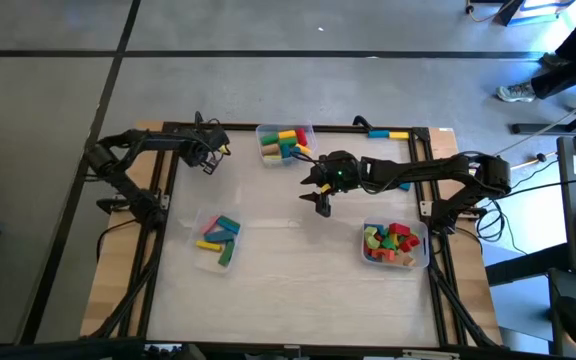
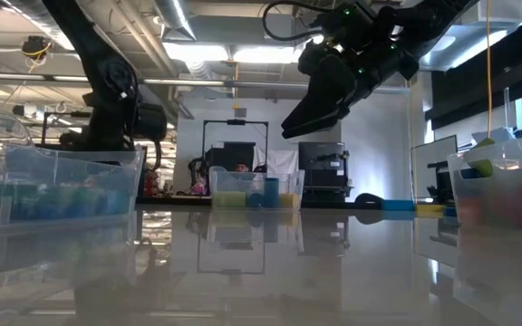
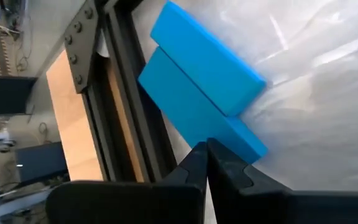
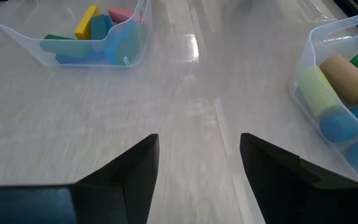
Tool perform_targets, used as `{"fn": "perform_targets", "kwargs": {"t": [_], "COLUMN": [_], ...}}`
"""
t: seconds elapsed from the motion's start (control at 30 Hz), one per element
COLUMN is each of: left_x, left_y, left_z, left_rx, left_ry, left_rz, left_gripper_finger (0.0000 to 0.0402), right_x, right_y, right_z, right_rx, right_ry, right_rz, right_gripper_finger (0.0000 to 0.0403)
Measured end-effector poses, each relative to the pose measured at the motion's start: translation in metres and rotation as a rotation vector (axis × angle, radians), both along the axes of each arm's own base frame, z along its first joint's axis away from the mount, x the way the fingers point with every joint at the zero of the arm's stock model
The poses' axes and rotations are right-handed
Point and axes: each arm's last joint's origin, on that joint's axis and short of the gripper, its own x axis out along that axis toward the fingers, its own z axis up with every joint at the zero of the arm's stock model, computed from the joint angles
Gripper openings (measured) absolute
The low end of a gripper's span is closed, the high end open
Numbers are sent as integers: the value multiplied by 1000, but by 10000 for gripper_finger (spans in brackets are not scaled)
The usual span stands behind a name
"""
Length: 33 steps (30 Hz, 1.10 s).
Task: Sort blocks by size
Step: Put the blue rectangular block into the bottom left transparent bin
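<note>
Three clear bins [image 1: 286,129] stand on the table [image 1: 298,260], each holding a heap of blocks [image 1: 390,243] too jumbled to count. Two blue bars [image 3: 207,62] lie side by side, touching, just ahead of the left gripper [image 3: 207,149]. Two arms [image 1: 438,175] work above the table.

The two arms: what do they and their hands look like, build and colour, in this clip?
Both arms are dark, jointed links. The right hand has two black wedge-shaped fingers; small green lights glow on its wrist, and black cables loop above it. The left hand has matching black fingers with notched tips.
</note>
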Motion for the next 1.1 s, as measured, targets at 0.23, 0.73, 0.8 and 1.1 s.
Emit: {"fn": "perform_targets", "kwargs": {"t": [0.23,0.73,0.8,1.1], "left_x": [5,39,43,56], "left_y": [-2,-41,-43,-57], "left_z": [-11,10,13,20], "left_rx": [-27,-138,-154,-247], "left_ry": [87,-203,-274,-400], "left_rz": [-42,-262,-268,-322], "left_gripper_finger": [3,5,5,5], "right_x": [0,0,0,-1], "right_y": [0,0,0,0], "right_z": [-1,-1,-1,-1], "right_rx": [3,3,3,3], "right_ry": [8,7,7,9], "right_rz": [0,0,0,0], "right_gripper_finger": [225,225,225,225]}}
